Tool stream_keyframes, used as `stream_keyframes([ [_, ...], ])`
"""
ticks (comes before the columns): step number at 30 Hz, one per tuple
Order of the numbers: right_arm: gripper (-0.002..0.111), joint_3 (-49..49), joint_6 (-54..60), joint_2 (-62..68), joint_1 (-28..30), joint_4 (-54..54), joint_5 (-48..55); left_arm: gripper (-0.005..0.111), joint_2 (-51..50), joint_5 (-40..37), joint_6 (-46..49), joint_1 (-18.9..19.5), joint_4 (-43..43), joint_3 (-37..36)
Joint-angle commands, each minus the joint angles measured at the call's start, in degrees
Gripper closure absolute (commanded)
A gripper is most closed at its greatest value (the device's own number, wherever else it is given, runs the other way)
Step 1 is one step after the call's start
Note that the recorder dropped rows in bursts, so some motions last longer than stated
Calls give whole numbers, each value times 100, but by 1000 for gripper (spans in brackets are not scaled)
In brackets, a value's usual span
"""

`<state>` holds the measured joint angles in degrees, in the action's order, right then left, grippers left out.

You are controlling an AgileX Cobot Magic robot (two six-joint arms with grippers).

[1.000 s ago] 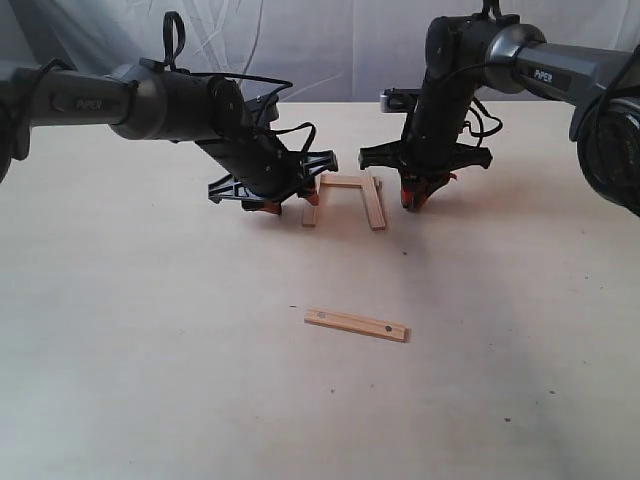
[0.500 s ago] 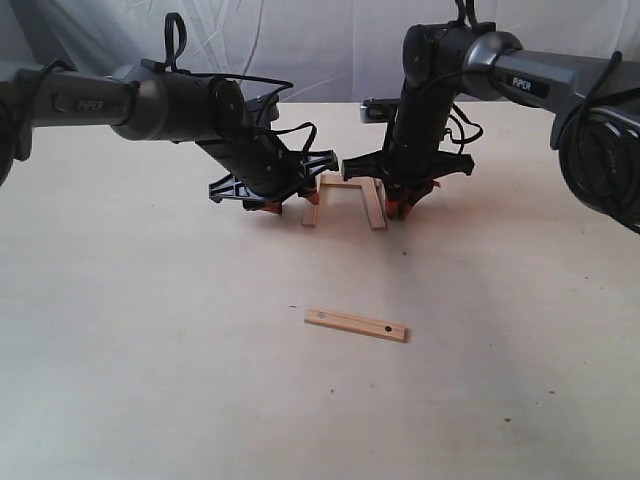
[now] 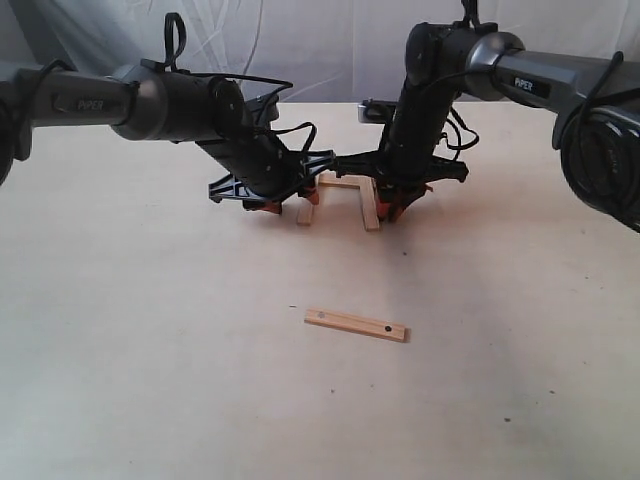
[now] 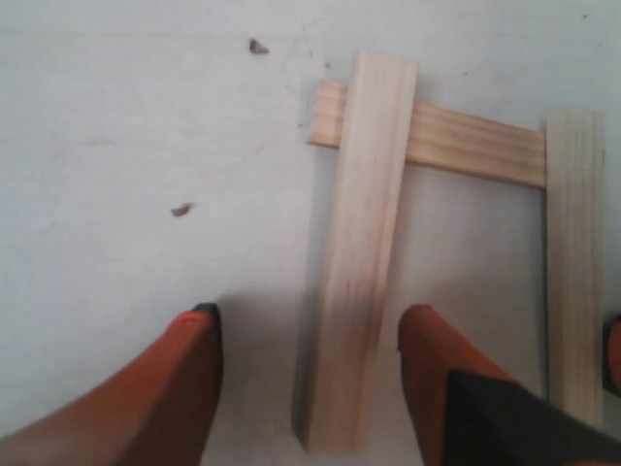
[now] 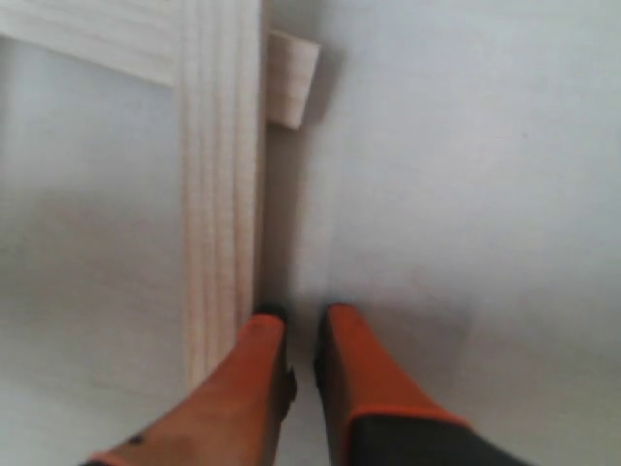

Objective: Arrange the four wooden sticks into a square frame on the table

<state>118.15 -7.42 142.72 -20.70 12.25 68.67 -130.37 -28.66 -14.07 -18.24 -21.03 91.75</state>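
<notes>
Three plain wooden sticks lie as a U open toward the camera: the left stick (image 3: 306,212) (image 4: 359,252), the back stick (image 3: 344,183) (image 4: 475,146) (image 5: 291,80) and the right stick (image 3: 371,206) (image 4: 574,262) (image 5: 218,194). Both side sticks rest across the back stick's ends. A fourth stick (image 3: 356,325), with dark holes near its ends, lies apart nearer the camera. My left gripper (image 3: 288,203) (image 4: 310,320) is open, its fingers straddling the left stick's near end without touching it. Shut and empty, my right gripper (image 3: 395,208) (image 5: 301,316) presses against the right stick's outer side.
The pale table (image 3: 150,330) stretches wide around the sticks, with a few dark specks (image 4: 257,45). A wrinkled white cloth (image 3: 320,40) hangs behind the far edge. The two arms lean in from the back left and back right.
My right gripper has moved left up against the right stick and nudged it slightly inward. The left arm has hardly moved.
</notes>
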Motion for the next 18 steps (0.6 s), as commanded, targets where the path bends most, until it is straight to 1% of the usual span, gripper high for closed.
stream_keyframes([
  [1,92,-17,-12,-19,126,-550,23,53,-71,-96,-33,-14,-47,-21],
  [4,93,-17,-57,-211,301,-793,129,53,143,-151,-23,-3,-69,2],
  [7,93,-17,311,-454,398,-793,129,53,559,-489,73,-3,478,116],
  [10,93,-83,406,-687,398,-767,129,54,988,-1071,634,-3,1236,139],
  [12,93,-328,601,-912,353,-691,129,61,1211,-1535,1009,-3,1665,139],
  [15,93,-1017,742,-1313,295,-576,-137,83,1457,-2185,1607,8,1964,52],
  [17,93,-1580,876,-1597,295,-360,-442,99,1598,-2560,1739,8,1978,-112],
  [18,93,-1842,947,-1728,295,-239,-612,105,1669,-2608,1739,8,1967,-239],
])
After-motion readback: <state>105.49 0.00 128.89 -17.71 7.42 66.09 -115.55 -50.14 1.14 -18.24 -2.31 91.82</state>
